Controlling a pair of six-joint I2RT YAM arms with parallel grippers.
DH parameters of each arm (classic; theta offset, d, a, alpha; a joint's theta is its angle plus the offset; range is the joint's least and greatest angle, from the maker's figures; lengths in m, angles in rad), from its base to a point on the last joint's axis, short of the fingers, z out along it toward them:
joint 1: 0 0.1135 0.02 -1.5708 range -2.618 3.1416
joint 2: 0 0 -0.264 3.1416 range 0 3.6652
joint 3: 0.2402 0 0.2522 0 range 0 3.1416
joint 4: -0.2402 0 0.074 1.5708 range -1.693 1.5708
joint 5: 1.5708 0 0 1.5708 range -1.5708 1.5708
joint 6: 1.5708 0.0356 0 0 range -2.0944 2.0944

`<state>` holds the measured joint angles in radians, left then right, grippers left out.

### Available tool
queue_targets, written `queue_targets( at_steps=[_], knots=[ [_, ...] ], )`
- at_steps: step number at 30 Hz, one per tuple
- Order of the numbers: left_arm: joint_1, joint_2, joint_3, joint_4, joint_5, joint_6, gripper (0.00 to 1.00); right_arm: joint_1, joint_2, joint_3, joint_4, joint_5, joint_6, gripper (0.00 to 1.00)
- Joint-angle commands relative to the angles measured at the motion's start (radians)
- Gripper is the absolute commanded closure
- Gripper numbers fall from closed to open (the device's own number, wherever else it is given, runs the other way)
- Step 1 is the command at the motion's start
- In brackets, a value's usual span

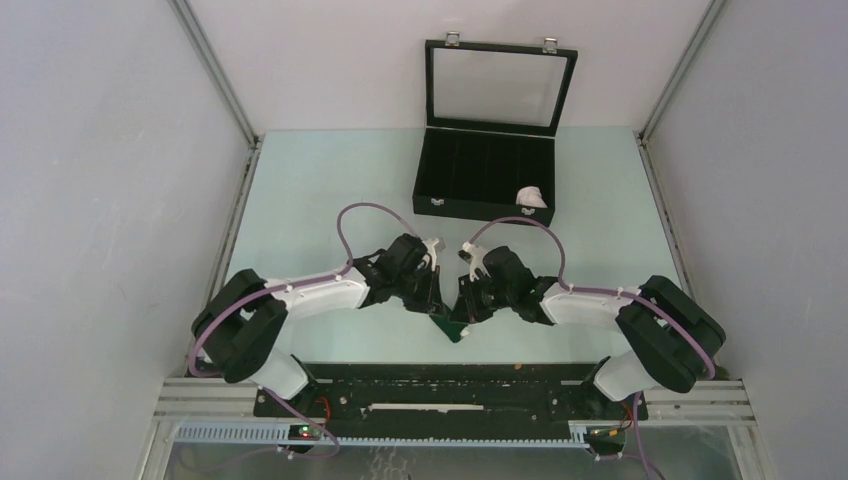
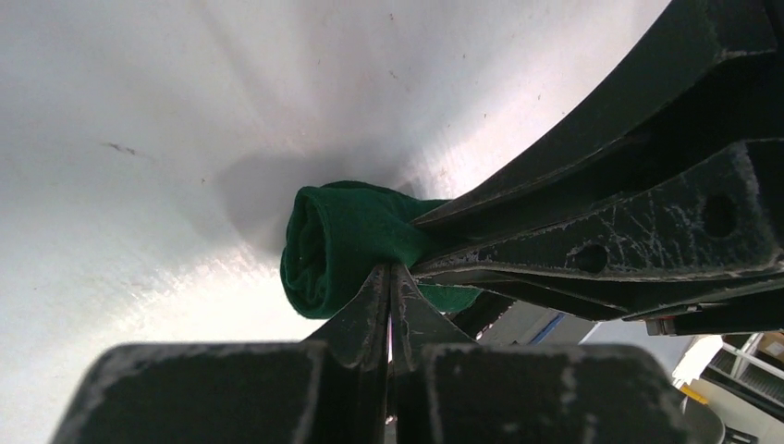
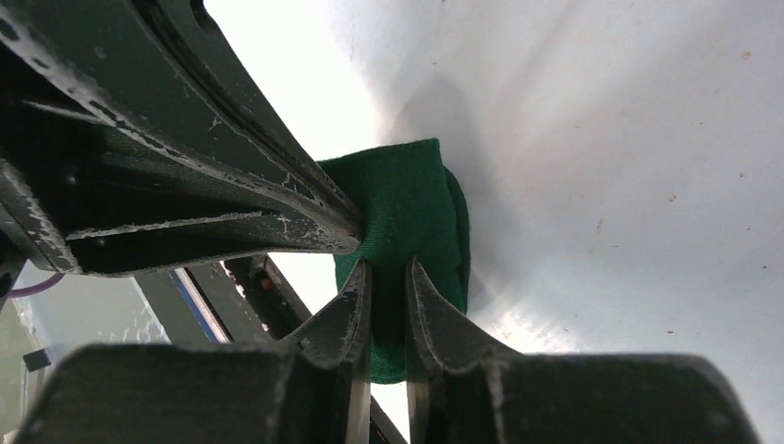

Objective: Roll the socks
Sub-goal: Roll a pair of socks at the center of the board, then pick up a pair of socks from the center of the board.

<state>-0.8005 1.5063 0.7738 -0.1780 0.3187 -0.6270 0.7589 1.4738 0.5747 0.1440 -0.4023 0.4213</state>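
green sock (image 2: 337, 245): bunched into a short fat roll, with its spiral end showing in the left wrist view. It sits between both claws at the near middle of the surface (image 1: 320, 190), just ahead of the arm bases. Resting on the surface or just off it: can't tell.
left claw (image 2: 390, 277): fingers together, nipping a thin fold at the roll's edge.
right claw (image 3: 386, 282): fingers narrowly apart with green fabric filling the gap, clamped on the roll's outer layer.
claws: come in from opposite sides, tips almost touching.
white sock (image 1: 533, 197): looks rolled, lying in the right-end compartment of the open case (image 1: 470, 170) at the far side.
step: my read is finishing the green roll by tucking the outer layer over so it locks.
how to do it well: one claw anchors the core while the other draws the outer layer over. Pulling both ways at once would unwind it. Use low, steady tension, since the knit is stretchy and will spring back. The left grip is only a thin fold and likely to slip, so regrip deeper before any pull. Let go one claw at a time and check the roll holds.
risk: the tips are crowded, so watch for finger-on-finger contact.
progress: past halfway, judging by the white one in the case.
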Motion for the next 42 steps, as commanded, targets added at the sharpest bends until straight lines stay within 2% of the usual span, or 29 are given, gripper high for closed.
queue_targets(
  at_steps=[1,9,16,20,25,29,31,34,36,42],
  knots=[
    [-0.016,0.027,0.038,0.006,-0.022,0.033,0.96,-0.021,-0.006,-0.007,-0.092,0.094,-0.035,0.81],
    [-0.017,0.058,0.035,0.016,-0.043,0.044,0.97,-0.018,-0.117,-0.002,-0.103,0.106,-0.043,0.58],
    [-0.016,0.063,0.017,0.028,-0.043,0.047,0.98,0.010,-0.234,-0.001,-0.100,0.137,-0.148,0.51],
    [-0.017,0.066,0.016,0.033,-0.040,0.047,0.98,0.060,-0.267,-0.001,-0.108,0.161,-0.242,0.45],
    [-0.018,0.075,0.020,0.038,-0.038,0.049,0.99,0.136,-0.287,-0.001,-0.115,0.202,-0.358,0.42],
    [-0.017,0.084,0.023,0.040,-0.034,0.050,0.99,0.182,-0.277,-0.001,-0.114,0.229,-0.406,0.40],
    [-0.018,0.085,0.023,0.040,-0.035,0.051,0.99,0.206,-0.263,-0.001,-0.116,0.245,-0.418,0.31],
    [-0.018,0.089,0.026,0.041,-0.034,0.053,1.00,0.240,-0.239,-0.001,-0.117,0.294,-0.420,0.31],
    [-0.018,0.097,0.025,0.044,-0.032,0.053,1.00,0.287,-0.177,0.022,-0.139,0.381,-0.454,0.31],
    [-0.018,0.104,0.027,0.046,-0.029,0.053,1.00,0.327,-0.080,0.080,-0.191,0.483,-0.450,0.31]
  ],
)
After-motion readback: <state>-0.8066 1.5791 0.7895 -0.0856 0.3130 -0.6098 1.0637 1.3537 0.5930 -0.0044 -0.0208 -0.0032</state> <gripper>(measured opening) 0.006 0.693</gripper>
